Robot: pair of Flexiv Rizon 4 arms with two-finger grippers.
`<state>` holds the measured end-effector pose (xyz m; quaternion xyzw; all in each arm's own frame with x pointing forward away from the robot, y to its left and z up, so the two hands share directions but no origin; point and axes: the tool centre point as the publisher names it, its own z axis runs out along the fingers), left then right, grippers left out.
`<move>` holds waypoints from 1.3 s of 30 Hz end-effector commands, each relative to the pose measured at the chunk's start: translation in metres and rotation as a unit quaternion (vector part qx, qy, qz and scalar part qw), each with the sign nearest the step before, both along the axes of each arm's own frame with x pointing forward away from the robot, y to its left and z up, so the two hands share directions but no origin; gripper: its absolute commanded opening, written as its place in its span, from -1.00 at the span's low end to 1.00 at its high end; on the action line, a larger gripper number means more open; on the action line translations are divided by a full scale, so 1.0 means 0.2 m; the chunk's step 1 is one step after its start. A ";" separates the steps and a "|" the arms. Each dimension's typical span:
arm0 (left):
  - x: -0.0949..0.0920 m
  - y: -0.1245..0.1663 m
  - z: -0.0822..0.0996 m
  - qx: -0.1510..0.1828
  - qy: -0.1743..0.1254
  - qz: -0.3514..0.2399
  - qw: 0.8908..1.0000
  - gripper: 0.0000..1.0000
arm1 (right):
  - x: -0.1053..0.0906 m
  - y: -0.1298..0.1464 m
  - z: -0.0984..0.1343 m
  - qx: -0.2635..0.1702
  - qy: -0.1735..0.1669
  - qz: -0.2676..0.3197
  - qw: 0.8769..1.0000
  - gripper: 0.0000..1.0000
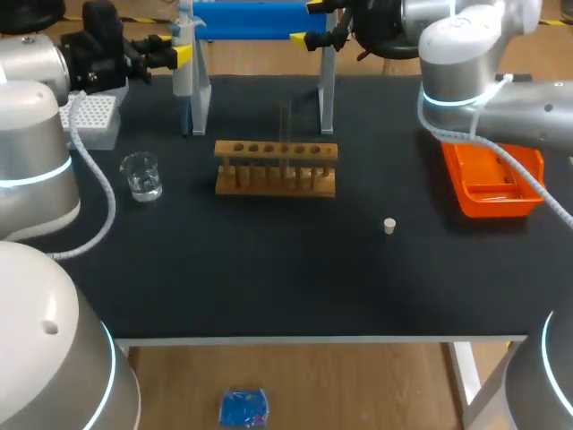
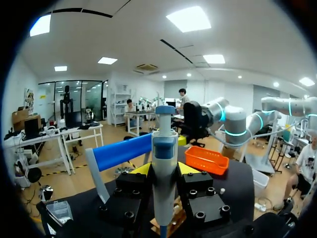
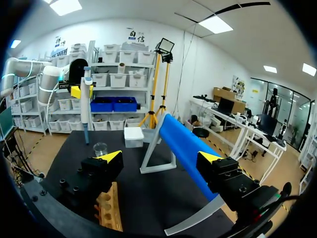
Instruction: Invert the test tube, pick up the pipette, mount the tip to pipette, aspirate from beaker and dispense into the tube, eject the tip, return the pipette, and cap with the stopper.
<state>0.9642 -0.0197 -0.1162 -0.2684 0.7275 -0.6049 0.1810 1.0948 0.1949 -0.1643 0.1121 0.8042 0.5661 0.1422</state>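
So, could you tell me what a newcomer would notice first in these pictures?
Probably the pipette gripped upright in the left end effector, beside the blue stand at the back. Then the bright orange tray on the right, and the wooden rack in the middle.

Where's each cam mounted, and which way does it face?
Head: fixed above and behind, looking down on the table; left arm and right arm enter from the sides.
Left wrist: on the left arm, looks along the left gripper, shut on the pipette.
Right wrist: on the right arm, looks over the open right gripper across the table.
Shared: all show the pipette and blue bar.
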 end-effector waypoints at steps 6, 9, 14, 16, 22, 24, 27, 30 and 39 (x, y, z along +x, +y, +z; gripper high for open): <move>0.22 -0.01 0.03 0.005 0.010 0.019 1.000 -1.00 | 0.00 0.00 0.00 -0.001 0.001 0.001 1.000 1.00; 0.28 -0.02 0.02 0.005 0.015 0.030 0.999 -1.00 | 0.00 0.00 0.00 -0.001 0.001 0.001 1.000 1.00; 0.38 -0.04 0.00 0.000 0.026 0.046 0.999 -1.00 | 0.00 0.00 0.00 -0.001 0.001 0.001 1.000 1.00; 0.40 -0.05 -0.01 -0.002 0.031 0.060 0.998 -1.00 | 0.00 0.00 0.00 -0.001 0.001 0.001 1.000 1.00; 0.48 -0.09 -0.04 -0.004 0.048 0.088 0.995 -1.00 | 0.00 0.00 0.00 -0.001 0.001 0.001 1.000 1.00; 0.51 -0.10 -0.06 -0.004 0.056 0.096 0.994 -1.00 | 0.00 0.00 0.00 -0.001 0.001 0.001 1.000 1.00; 0.55 -0.11 -0.07 -0.007 0.062 0.102 0.993 -1.00 | 0.00 0.00 0.00 -0.001 0.001 0.001 1.000 1.00; 0.58 -0.13 -0.09 -0.004 0.068 0.107 0.992 -1.00 | 0.00 0.00 0.00 -0.001 0.001 0.001 1.000 1.00; 0.68 -0.16 -0.12 0.024 0.088 0.132 0.987 -1.00 | 0.00 0.00 0.00 -0.001 0.001 0.001 1.000 1.00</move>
